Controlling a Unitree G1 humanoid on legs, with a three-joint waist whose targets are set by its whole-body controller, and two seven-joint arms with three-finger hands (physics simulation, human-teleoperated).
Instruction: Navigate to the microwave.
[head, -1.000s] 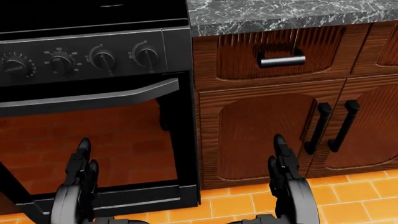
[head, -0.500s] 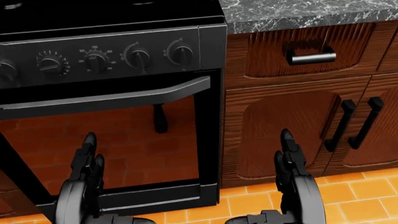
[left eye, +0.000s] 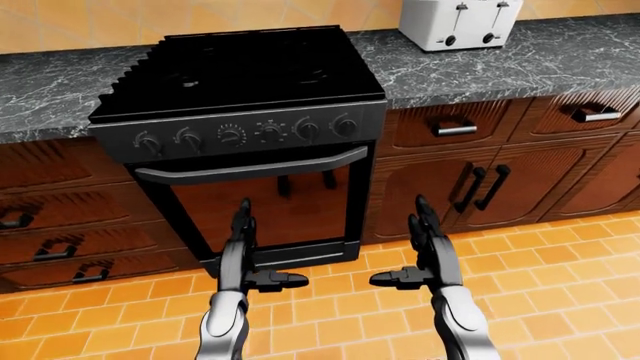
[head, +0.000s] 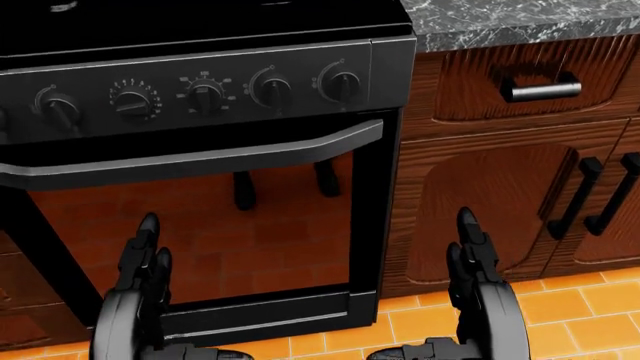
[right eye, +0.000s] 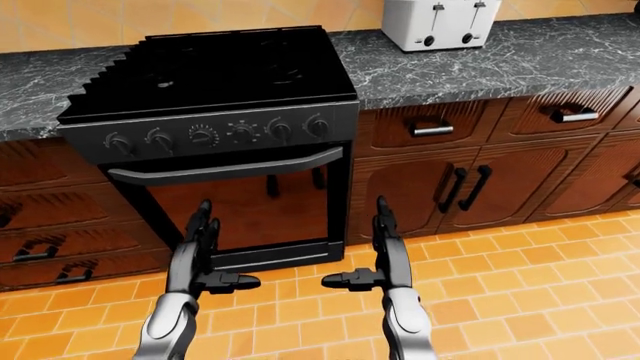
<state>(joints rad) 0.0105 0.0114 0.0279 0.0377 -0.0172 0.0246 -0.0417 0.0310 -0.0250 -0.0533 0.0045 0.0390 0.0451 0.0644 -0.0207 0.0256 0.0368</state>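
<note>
No microwave showed in any view. The black stove (left eye: 240, 105) filled the middle, its oven glass too dark to see inside. A white toaster (left eye: 459, 22) was cut off at the top. Left hand (left eye: 240, 241) and right hand (left eye: 425, 240) held fingers apart, empty.

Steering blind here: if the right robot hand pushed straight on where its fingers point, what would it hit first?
Probably the wooden cabinet door just right of the stove. The right robot hand is open with its fingers aimed there, though the depth is hard to judge.
</note>
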